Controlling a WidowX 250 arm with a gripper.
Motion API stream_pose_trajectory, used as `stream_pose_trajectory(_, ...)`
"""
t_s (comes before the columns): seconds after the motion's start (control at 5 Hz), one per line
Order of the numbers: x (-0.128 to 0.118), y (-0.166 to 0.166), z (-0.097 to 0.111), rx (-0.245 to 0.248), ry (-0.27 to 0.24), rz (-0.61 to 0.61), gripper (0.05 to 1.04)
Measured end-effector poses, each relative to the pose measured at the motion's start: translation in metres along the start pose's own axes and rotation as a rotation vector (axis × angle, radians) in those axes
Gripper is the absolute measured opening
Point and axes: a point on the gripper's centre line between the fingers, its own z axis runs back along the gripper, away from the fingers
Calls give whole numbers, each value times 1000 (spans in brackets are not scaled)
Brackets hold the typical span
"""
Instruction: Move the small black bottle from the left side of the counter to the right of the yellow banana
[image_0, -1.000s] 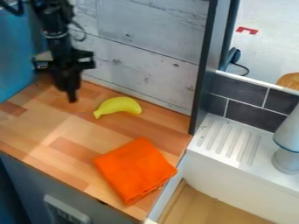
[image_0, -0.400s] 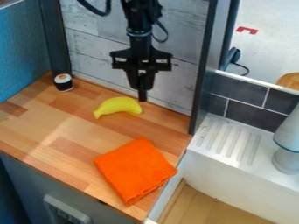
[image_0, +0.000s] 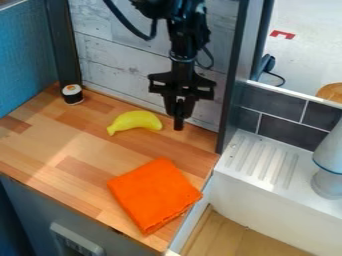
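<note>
Blue panel (image_0: 27, 60): at the far left, its right edge against a dark upright post (image_0: 65, 45).
Small round piece (image_0: 73, 95): like a sushi roll, dark around its side, with a white top and an orange centre; it stands at the foot of that post, toward 10 o'clock from the banana.
Surface (image_0: 40, 145): wood in blocks of lighter and darker brown, with a pale boarded wall (image_0: 117, 62) behind it.
Banana (image_0: 135, 121): plain yellow, smooth and plump, lying on the surface near the wall. Its back arches toward 12 o'clock; the narrow left tip points to about 8 o'clock, and the right end is broader and rounded.
Cloth (image_0: 155, 195): bright orange, folded into a rough square, between 5 and 6 o'clock from the banana, near the surface's front edge.
End effector (image_0: 178, 124): black, hanging tip down just beside the banana, at its 3 o'clock side and apart from it. Its fingers are pressed together with nothing pinched between them.
White sink (image_0: 267, 197): toward 4 o'clock from the banana, with a grooved ledge and a dark tiled wall (image_0: 287, 131) behind.
Pale grey object (image_0: 328, 182): on the sink's ledge at the right edge, with a blue line around it.
</note>
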Motion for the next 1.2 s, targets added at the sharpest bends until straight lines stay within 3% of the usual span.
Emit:
stream_pose_trajectory(0.4,-5,-2,-30,31,9,-31,359)
stream_pose_trajectory(1.2,-10,-8,-38,-14,14,-40,359)
